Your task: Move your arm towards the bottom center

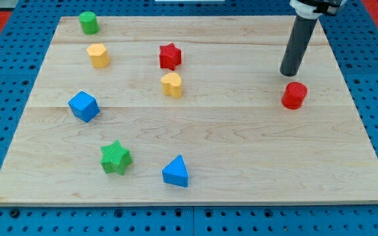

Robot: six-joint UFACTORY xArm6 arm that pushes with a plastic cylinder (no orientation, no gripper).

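My tip [289, 74] is at the end of the dark rod on the view's right, in the upper part of the wooden board [241, 151]. It stands just above and slightly left of the red cylinder [294, 95], with a small gap between them. The other blocks lie to the left: a green cylinder [88, 22], a yellow hexagon block [98, 55], a red star [170, 56], a yellow block [172, 84], a blue cube [83, 106], a green star [115, 157] and a blue triangle [176, 172].
The board rests on a blue perforated table [189, 223]. The board's bottom edge runs along the view's bottom; the blue triangle and green star sit closest to it.
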